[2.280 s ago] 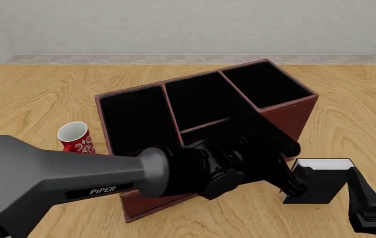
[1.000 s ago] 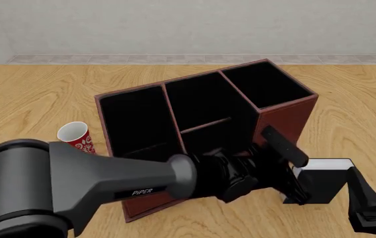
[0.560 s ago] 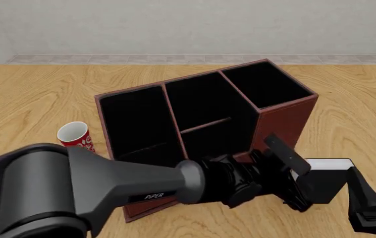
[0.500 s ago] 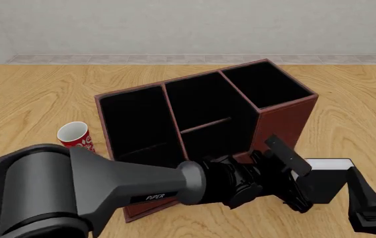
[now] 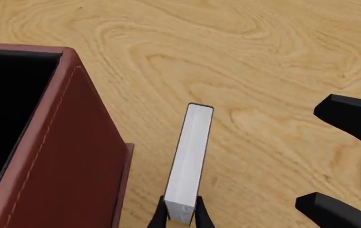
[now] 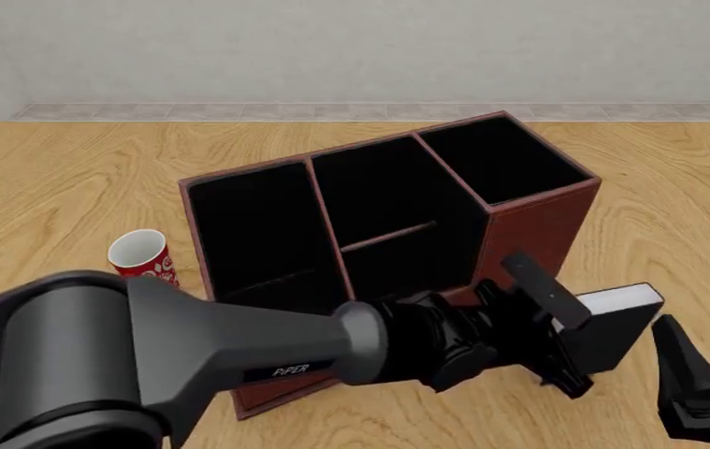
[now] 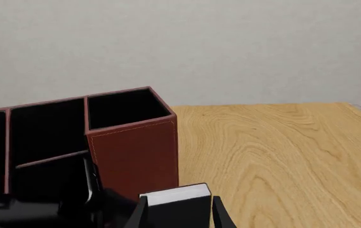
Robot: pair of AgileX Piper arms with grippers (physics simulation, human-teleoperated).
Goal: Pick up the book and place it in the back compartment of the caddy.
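Front view: left tool (image 6: 563, 348) clamped on book (image 6: 615, 323).

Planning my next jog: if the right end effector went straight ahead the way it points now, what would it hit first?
Most likely the book, which sits directly between and ahead of the right end effector fingers in its wrist view. Beyond it stands the caddy wall. Depth is unclear, so how near the book is cannot be told.

- We see our left arm (image 6: 142, 355) as a thick, smooth grey tube with white "PiPER" lettering.
- Its wrist (image 6: 442, 341) is a knobbly glossy black cluster.
- Our jaws are slim, matt black, tapering blades on both arms.
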